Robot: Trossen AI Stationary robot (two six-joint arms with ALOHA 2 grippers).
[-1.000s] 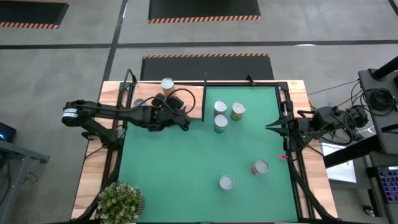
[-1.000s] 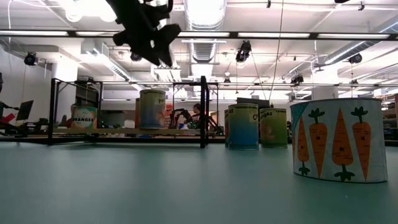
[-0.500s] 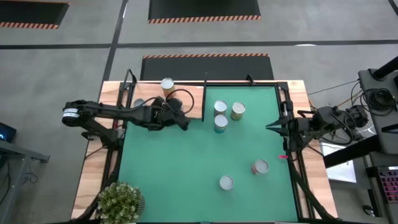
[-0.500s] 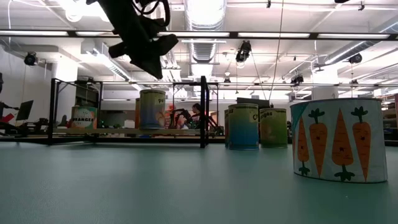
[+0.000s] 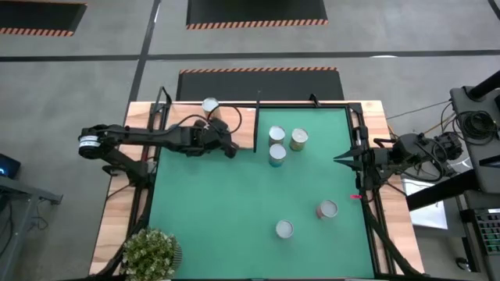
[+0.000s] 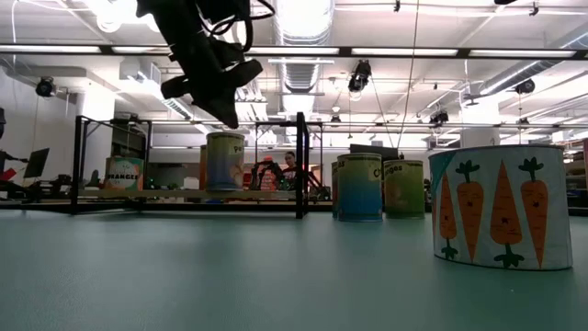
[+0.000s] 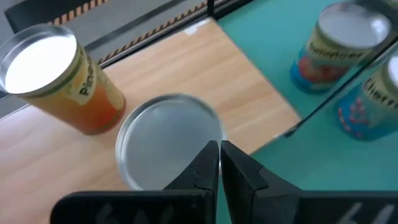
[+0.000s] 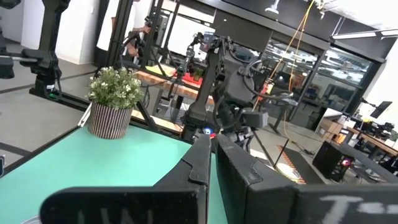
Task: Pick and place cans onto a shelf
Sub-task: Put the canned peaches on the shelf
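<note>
Fingers: left gripper [image 7: 219,163] pressed together, empty, above shelf [image 7: 186,68]; right gripper [image 8: 213,163] pressed together, right edge.
Left wrist and low view: silver-topped can [image 7: 168,138] directly beneath.
Low and high views: carrot can [image 6: 497,206].
Writing: "ORANGES" [image 6: 123,171].

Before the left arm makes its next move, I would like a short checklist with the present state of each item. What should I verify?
1. Left gripper empty: ok, its fingers are shut with nothing between them.
2. Left gripper above the shelf, not touching it: ok in the low view.
3. Cans on the shelf standing upright: ok, the orange-labelled can and the silver-topped can both stand on the wood.
4. Fingers ready for a new grasp: not ok, they must open first.
5. Cans left on the green mat: not ok, five remain, three near the shelf and two near the front.
6. Right gripper out of the way: ok, at the mat's right edge, shut.
</note>
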